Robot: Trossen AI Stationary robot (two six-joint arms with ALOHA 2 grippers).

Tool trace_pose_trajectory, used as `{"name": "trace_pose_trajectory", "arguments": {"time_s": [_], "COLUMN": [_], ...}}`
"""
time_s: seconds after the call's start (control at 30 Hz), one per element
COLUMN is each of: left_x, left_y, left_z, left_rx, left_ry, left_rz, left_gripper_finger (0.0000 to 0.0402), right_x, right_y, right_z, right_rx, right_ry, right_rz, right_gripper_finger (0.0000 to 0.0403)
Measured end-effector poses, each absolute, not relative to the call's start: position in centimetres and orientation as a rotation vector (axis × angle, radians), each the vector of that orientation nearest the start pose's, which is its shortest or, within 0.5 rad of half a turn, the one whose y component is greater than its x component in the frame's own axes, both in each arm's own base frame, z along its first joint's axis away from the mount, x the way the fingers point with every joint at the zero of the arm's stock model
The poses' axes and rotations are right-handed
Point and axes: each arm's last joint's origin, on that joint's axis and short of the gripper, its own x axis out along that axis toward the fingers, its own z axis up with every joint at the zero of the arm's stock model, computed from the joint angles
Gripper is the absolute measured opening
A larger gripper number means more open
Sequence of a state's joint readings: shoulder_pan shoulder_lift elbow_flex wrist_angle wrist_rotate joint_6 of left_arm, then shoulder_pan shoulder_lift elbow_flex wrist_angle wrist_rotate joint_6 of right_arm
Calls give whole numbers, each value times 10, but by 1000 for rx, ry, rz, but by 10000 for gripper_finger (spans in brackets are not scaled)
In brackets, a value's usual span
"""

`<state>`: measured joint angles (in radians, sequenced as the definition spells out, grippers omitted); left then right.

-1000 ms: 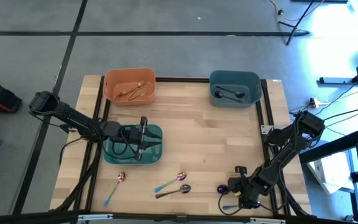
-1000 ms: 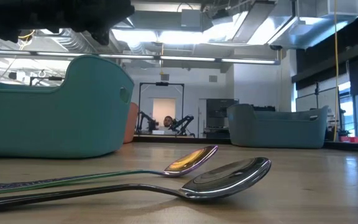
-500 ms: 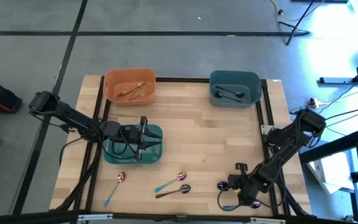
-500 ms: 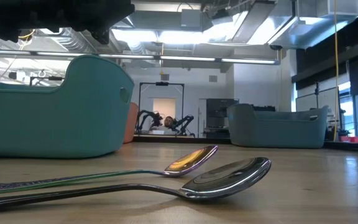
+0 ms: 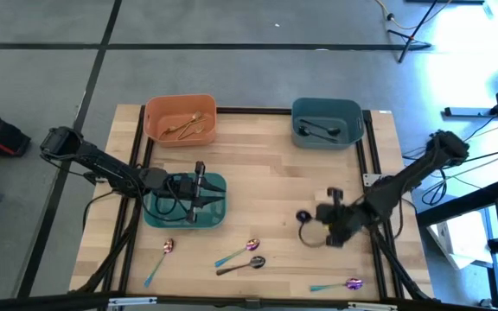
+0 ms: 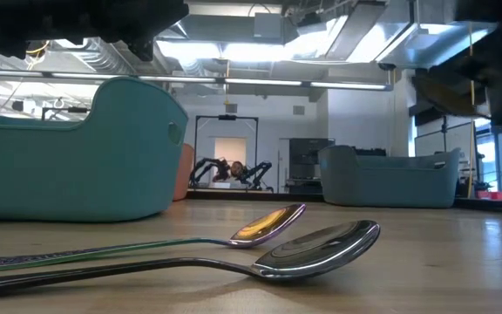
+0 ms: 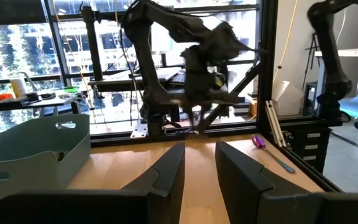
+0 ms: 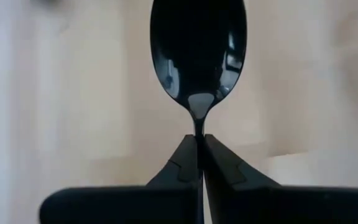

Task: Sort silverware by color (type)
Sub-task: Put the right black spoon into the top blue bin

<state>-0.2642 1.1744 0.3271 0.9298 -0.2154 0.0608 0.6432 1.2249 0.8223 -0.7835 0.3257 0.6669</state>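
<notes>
My right gripper [image 5: 316, 218] is shut on a glossy black spoon [image 5: 303, 216], held above the table's right-middle. In the right wrist view the spoon's bowl [image 8: 197, 50] sticks out past the fingertips. My left gripper [image 5: 199, 186] hangs open and level over the teal bin [image 5: 156, 216], with nothing between its fingers [image 7: 169, 171]. On the wood near the front edge lie two purple spoons with teal handles [image 5: 164, 256] [image 5: 242, 250], a dark spoon [image 5: 245, 264] and another purple spoon [image 5: 344, 283]. My right gripper pinches the black spoon at its thin neck [image 8: 198, 127], just behind the bowl, between its two fingertips. The fingers lie along the spoon and slant down. The bowl points out ahead of them, lifted clear of the table. The handle is hidden behind the fingers.
An orange bin [image 5: 154, 117] with gold pieces stands at the far left. A blue-grey bin [image 5: 351, 111] with black pieces stands at the far right. A black frame rail [image 5: 368, 164] runs along the table's right side. Bare wood lies between the bins.
My right gripper has risen from the table's near right corner and swung toward the far edge and the middle, carrying the black spoon up off the wood. The purple spoon beside it stays on the table near the front edge.
</notes>
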Motion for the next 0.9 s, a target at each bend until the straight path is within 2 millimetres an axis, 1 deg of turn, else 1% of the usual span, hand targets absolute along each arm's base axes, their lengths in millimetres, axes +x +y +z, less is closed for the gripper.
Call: {"name": "trace_pose_trajectory", "arguments": {"time_s": [0.2,0.37,0.47,0.67,0.8,0.9], "left_x": [215,215,215,215,215,215], "left_y": [-52,-52,-52,-52,-52,-52], "left_z": [211,211,211,211,211,211], "left_rx": [41,42,42,42,42,41], "left_ry": [-81,-81,-81,-81,-81,-81], "left_rz": [-46,-46,-46,-46,-46,-46], "left_gripper_finger": [85,85,85,85,85,85], "right_x": [174,171,169,174,176,175], "right_y": [67,25,2,-45,-77,-102], "right_z": [251,266,270,275,277,275], "right_rx": [-9,-61,-111,-199,-241,-231], "right_ry": [946,891,900,896,892,887], "right_rz": [-252,-379,-452,-581,-625,-636], "right_gripper_finger": [1,1,1,1,1,1]}}
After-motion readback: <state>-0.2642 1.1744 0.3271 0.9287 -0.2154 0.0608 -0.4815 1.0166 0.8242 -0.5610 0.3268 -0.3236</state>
